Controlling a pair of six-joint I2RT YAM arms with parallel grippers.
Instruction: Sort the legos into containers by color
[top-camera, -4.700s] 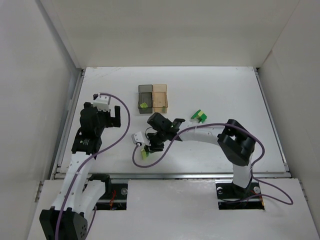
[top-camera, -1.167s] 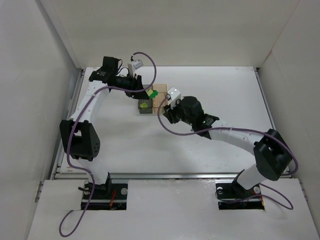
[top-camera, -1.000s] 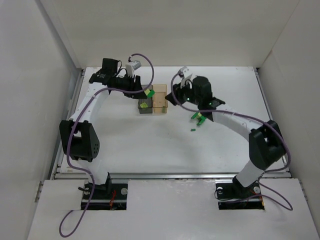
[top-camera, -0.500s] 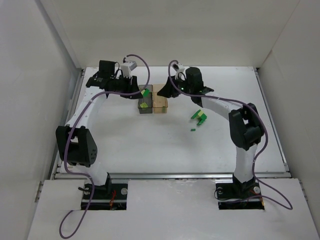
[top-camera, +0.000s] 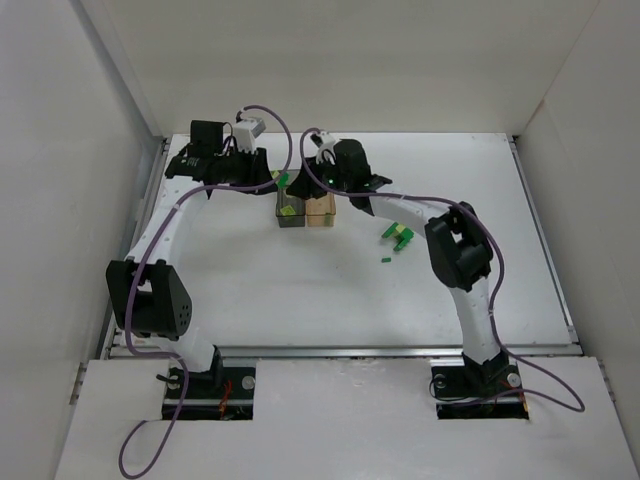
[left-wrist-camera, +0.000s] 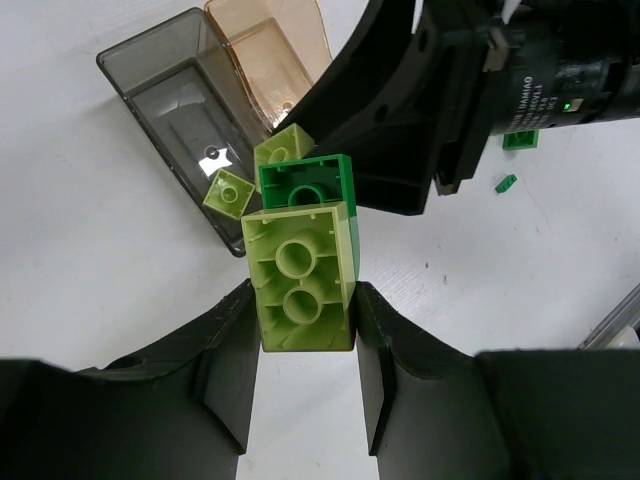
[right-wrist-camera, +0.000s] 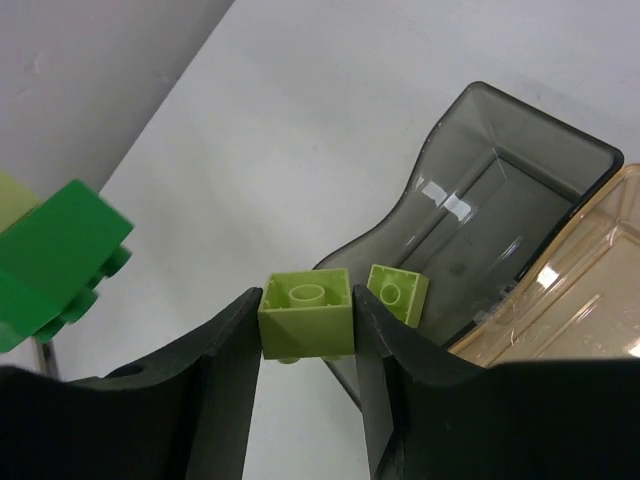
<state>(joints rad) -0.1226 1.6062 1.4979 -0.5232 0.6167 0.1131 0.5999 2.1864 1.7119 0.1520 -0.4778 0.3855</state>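
The left tool (left-wrist-camera: 303, 325) is partly closed and grips a longer pale yellow-green brick (left-wrist-camera: 300, 290) by its sides. A dark green brick (left-wrist-camera: 305, 185) is joined to the far end of this brick. The tool hangs above the smoky grey box (left-wrist-camera: 165, 100), in which one small pale brick (left-wrist-camera: 228, 190) lies. The amber box (left-wrist-camera: 268, 45) touches the grey one on its right. The right tool (right-wrist-camera: 307, 325), also partly closed, pinches a small pale square brick (right-wrist-camera: 307, 312) just beside the left tool. Further right on the worktop (top-camera: 300, 290) lie a green-and-yellow cluster (top-camera: 398, 234) and, near it, a tiny green piece (top-camera: 385, 260).
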